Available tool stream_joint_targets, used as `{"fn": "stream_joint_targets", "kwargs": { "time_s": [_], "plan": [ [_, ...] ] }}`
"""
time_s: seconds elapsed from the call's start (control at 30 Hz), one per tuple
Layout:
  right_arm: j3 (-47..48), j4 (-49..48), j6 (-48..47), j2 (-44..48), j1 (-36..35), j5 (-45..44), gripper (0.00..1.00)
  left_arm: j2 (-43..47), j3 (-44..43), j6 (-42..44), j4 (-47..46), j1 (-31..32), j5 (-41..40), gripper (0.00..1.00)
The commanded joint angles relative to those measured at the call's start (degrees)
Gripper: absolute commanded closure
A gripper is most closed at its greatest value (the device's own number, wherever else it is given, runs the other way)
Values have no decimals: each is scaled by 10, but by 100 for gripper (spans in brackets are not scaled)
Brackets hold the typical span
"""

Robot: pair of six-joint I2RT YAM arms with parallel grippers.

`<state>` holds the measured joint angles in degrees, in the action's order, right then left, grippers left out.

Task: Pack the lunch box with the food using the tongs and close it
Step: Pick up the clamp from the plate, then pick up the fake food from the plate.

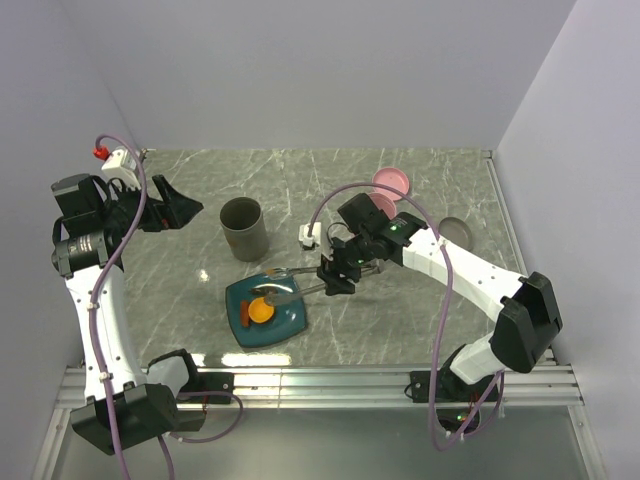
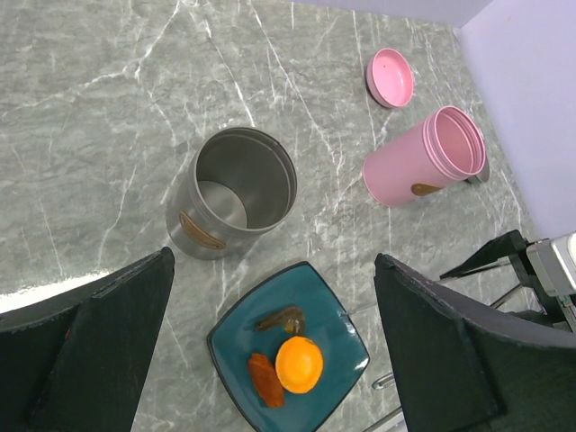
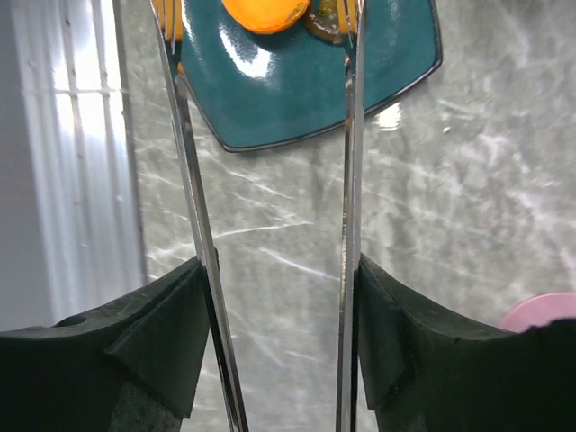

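Note:
A teal square plate (image 2: 335, 326) holds the food: a round orange piece (image 2: 299, 364), a red-brown piece (image 2: 266, 380) and a thin dark brown piece (image 2: 279, 319). My right gripper (image 1: 336, 275) holds the silver tongs (image 3: 351, 180), its pads pressed against both thin arms. The tong arms reach over the plate (image 3: 297, 90), one on each side of the orange piece (image 3: 265, 11). The right tip is at the dark brown piece (image 3: 326, 25). My left gripper (image 1: 185, 212) hangs open and empty high over the table's left side. Two open round lunch box pots stand behind the plate.
The grey metal pot (image 2: 236, 193) stands just behind the plate, the pink pot (image 2: 427, 162) further right, partly hidden by the right arm in the top view. A pink lid (image 1: 390, 182) and a grey lid (image 1: 455, 232) lie at the back right.

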<state>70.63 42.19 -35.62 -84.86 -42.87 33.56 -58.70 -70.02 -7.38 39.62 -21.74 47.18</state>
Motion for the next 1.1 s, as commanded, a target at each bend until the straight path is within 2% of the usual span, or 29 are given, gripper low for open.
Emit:
{"fn": "stream_joint_targets", "kwargs": {
  "time_s": [0.0,0.2,0.73,1.07],
  "plan": [
    [25,5,79,28,3,12,35,14,6,-9,-35,-1,12,0],
    [28,9,175,29,3,23,41,24,17,-10,-43,-1,9,0],
    [-5,-2,276,-1,2,63,50,35,30,-21,-50,-1,14,1],
    [-33,-31,332,-34,1,76,50,46,44,-32,-67,-1,-2,1]
  ]
}}
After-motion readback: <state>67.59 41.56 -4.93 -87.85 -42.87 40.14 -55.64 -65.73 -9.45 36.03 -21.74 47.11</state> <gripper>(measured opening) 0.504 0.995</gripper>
